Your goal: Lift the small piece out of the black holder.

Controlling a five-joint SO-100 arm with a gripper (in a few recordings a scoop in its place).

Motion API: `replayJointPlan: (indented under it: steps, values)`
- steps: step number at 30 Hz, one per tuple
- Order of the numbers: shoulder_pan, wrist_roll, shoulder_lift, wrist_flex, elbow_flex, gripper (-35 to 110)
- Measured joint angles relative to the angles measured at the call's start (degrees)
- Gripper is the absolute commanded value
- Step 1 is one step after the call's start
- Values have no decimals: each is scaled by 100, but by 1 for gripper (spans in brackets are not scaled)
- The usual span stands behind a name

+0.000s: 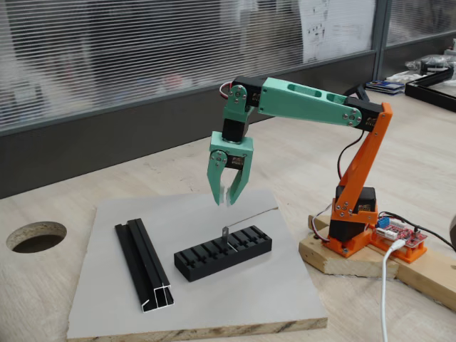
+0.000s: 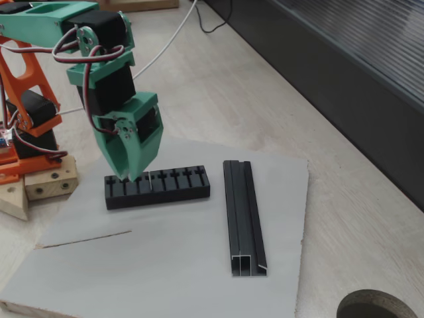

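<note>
The black holder (image 1: 223, 253) lies on the grey board (image 1: 114, 306), its slotted top facing up, and it also appears as the black holder (image 2: 158, 187). The small piece (image 1: 225, 237), a thin grey strip with a hole near its top, stands upright in one of the middle slots. My green gripper (image 1: 226, 202) points straight down a little above the strip, nearly shut, with a narrow gap between its fingers and nothing in it. From the other side my gripper (image 2: 130, 173) covers the holder's left part and the strip shows as a thin light line beside it.
A longer black channel rail (image 1: 144, 263) lies left of the holder, also seen as the rail (image 2: 243, 215). A thin slit is cut into the board behind the holder. A round hole (image 1: 35, 236) is cut in the table. The arm's orange base (image 1: 353, 221) stands on a wooden block.
</note>
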Motion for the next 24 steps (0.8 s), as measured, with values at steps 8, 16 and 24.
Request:
replayJointPlan:
  steps: [8, 16, 24]
  values:
    - [0, -1758, 0, 0, 0, 14]
    - [0, -1942, 0, 0, 0, 14]
    - [0, -1942, 0, 0, 0, 14]
